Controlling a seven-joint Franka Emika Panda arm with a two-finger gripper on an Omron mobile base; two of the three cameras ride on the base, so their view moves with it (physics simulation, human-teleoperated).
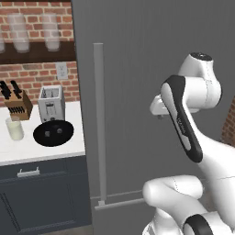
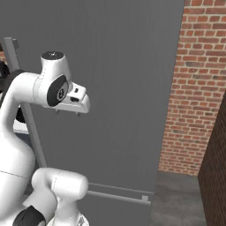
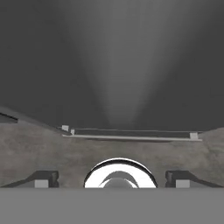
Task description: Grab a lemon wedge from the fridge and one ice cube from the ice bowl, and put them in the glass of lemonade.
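End effector (image 3: 113, 178) spread wide, empty, before smooth dark-grey fridge (image 1: 151, 55) door, seemingly shut; long bar handle (image 1: 99, 124).

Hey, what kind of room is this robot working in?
It looks like a home kitchen: a tall dark grey fridge with its door shut, a toaster and a knife block on a white counter, all against a brick wall.

No readable text, labels, brands or numbers anywhere (fridge (image 1: 151, 69) door plain, toaster (image 1: 51, 103) unmarked, wall just bare brick).
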